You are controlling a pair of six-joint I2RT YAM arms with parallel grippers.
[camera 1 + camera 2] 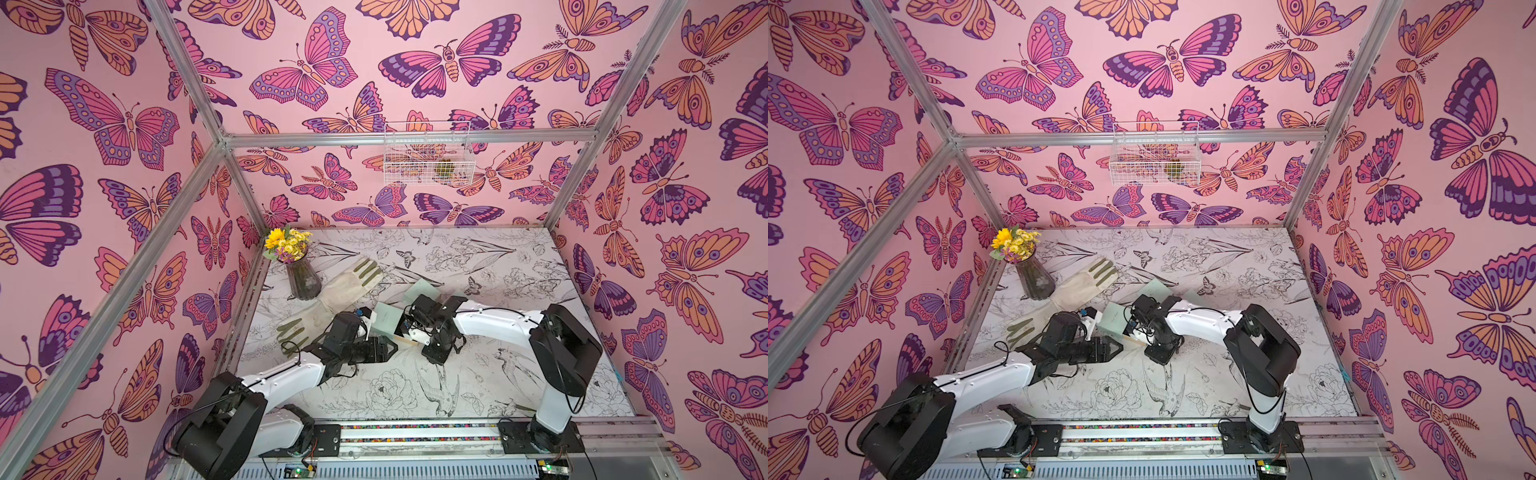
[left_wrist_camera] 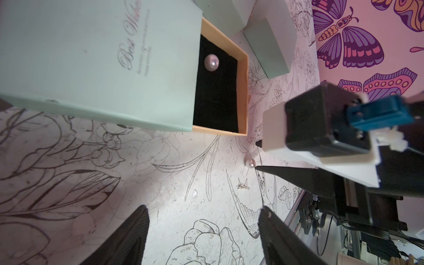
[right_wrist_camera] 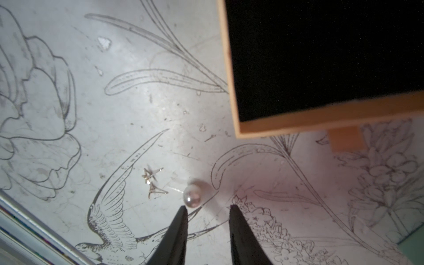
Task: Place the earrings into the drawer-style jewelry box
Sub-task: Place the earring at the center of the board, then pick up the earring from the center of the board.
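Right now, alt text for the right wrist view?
A pearl earring lies on the printed table, just beyond two parted black fingers. Two small gold star studs lie beside it; the open black-lined drawer sits farther off.

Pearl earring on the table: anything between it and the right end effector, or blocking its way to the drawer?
Nothing visible. The pearl earring lies just beyond the open right end effector; the drawer stands open nearby.
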